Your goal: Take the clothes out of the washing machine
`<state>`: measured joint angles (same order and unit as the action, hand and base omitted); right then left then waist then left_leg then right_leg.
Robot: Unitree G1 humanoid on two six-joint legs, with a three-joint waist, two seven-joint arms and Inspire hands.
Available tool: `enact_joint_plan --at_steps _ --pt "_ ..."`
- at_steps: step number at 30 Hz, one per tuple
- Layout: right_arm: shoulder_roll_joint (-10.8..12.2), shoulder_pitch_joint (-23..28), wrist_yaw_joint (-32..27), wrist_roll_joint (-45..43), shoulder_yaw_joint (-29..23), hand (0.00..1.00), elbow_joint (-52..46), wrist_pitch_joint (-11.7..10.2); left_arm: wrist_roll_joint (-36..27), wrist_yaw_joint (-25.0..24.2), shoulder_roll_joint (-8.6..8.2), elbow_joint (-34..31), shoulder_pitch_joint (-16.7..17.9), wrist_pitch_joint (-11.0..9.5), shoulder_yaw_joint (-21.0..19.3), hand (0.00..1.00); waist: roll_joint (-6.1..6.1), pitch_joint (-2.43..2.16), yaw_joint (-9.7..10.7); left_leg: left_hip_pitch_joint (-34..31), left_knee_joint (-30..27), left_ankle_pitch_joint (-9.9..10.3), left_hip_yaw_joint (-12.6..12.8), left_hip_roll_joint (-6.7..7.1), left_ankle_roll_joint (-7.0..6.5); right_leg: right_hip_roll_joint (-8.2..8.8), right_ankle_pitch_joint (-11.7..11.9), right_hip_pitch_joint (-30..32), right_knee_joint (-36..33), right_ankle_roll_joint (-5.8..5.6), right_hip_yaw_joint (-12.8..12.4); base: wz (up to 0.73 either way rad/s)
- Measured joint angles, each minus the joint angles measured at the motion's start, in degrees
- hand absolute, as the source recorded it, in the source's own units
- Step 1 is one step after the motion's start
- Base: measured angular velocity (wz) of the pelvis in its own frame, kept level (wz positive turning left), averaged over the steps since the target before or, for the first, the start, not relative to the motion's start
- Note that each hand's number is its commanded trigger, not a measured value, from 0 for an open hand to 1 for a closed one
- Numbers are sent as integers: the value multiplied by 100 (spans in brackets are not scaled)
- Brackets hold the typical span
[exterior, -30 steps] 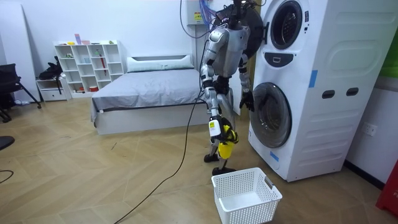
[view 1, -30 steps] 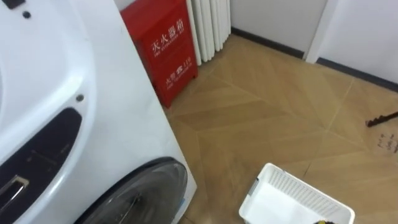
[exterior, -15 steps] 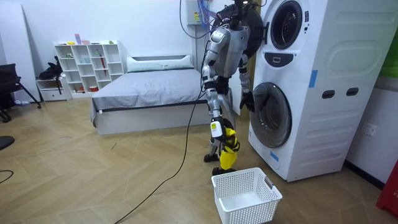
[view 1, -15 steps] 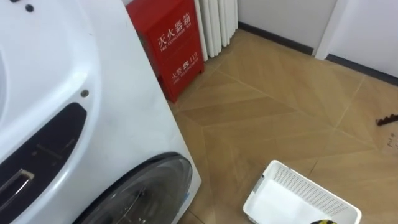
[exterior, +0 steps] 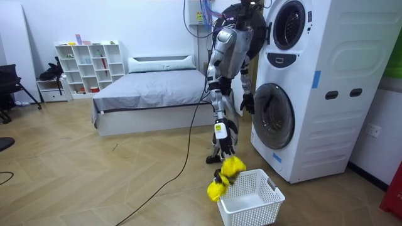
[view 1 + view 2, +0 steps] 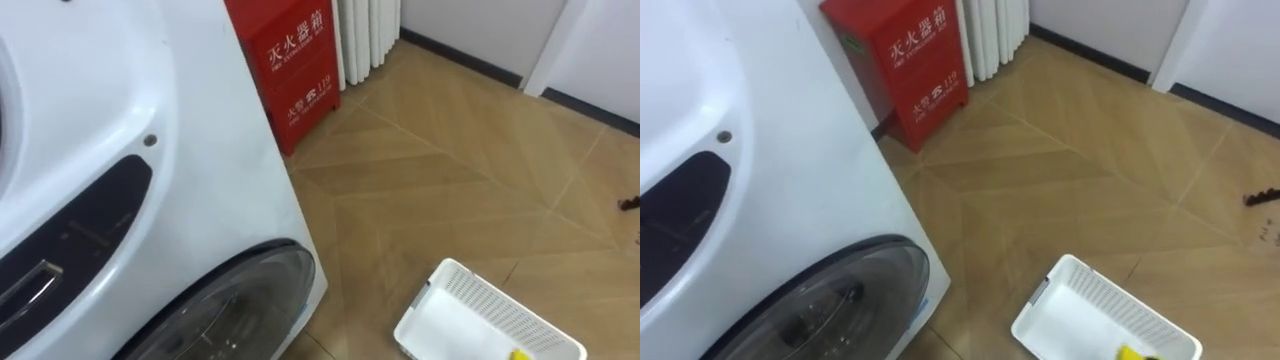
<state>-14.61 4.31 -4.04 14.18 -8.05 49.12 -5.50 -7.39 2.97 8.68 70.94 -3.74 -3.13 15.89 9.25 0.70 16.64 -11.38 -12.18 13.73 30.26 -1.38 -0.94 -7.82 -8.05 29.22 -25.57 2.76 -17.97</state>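
In the room view I stand facing the stacked white washing machine (image 5: 314,94). A yellow cloth (image 5: 226,174) hangs loose at the near-left rim of the white laundry basket (image 5: 251,199), just below my right hand (image 5: 225,148). That hand hangs low beside my leg, fingers pointing down, with nothing in it. A bit of the yellow cloth (image 6: 520,354) shows at the near edge of the basket (image 6: 470,300) in the left eye view. My left hand (image 5: 247,103) is up by the lower machine's round glass door (image 5: 274,116), which is closed.
A red cabinet (image 6: 290,60) and a white radiator (image 6: 370,35) stand by the wall beyond the machine. Wooden floor (image 6: 460,170) lies open around the basket. A bed (image 5: 151,91) and a white shelf (image 5: 88,66) are behind me.
The yellow cloth has left my right hand and dropped from knee height to the basket's rim. My head view has shifted slightly.
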Motion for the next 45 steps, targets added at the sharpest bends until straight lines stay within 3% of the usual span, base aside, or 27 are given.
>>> enact_joint_plan --at_steps 8,18,24,27,30,31,33,36,37,40,45 --pt "5 23 10 57 25 0 -1 -16 -108 -11 13 0 -9 -44 0 0 -6 -3 -124 -65 -63 0 -72 -1 -1 86 -45 -3 -1 10 168 11" --pt "7 39 48 127 69 0 -5 -99 -206 6 30 -5 14 -69 2 0 -12 -12 -155 -101 -76 -20 -130 -9 -31 183 -69 -51 42 25 403 14" --pt "29 218 151 124 231 0 10 -95 -197 7 36 -9 103 -79 6 0 -61 -20 -152 30 -96 -23 -294 -21 -30 228 -107 -275 99 48 550 13" --pt "92 357 173 176 238 0 75 -110 -193 27 66 -33 219 -122 0 0 -151 -19 -215 223 -46 -35 -376 -35 -10 236 -127 -513 187 66 610 14" --pt "135 464 168 230 239 0 403 -109 -101 35 86 -87 390 -164 -7 0 -242 -32 -301 400 -51 -38 -495 -76 -3 293 -150 -834 331 102 871 39" --pt "164 505 169 217 238 0 515 -101 -78 39 102 -145 473 -184 -31 0 -278 -51 -320 419 -52 -39 -598 -85 -1 314 -151 -920 400 105 949 44" --pt "224 540 169 177 234 0 710 -96 -43 65 109 -240 623 -184 -120 0 -348 -33 -336 500 -39 -43 -747 -85 5 352 -160 -1077 474 119 1118 45" --pt "344 702 173 186 232 0 829 -96 48 120 106 -491 842 -185 -256 0 -450 -61 -473 687 60 -59 -1008 -90 29 388 -161 -1426 705 131 1353 44" --pt "391 726 172 215 233 0 907 -95 83 170 95 -541 903 -185 -280 0 -495 -44 -511 808 95 -63 -1104 -91 35 404 -161 -1569 815 131 1435 41" --pt "483 744 246 223 252 0 1147 -72 71 205 52 -570 1054 -182 -325 0 -615 -55 -690 1049 163 -65 -1289 -95 37 420 -155 -1973 1095 130 1592 31" --pt "662 720 359 219 463 0 1385 -28 260 473 12 -560 1127 -171 -644 0 -761 -61 -880 1243 206 -66 -1559 -85 39 463 -155 -2378 1316 131 1864 30"
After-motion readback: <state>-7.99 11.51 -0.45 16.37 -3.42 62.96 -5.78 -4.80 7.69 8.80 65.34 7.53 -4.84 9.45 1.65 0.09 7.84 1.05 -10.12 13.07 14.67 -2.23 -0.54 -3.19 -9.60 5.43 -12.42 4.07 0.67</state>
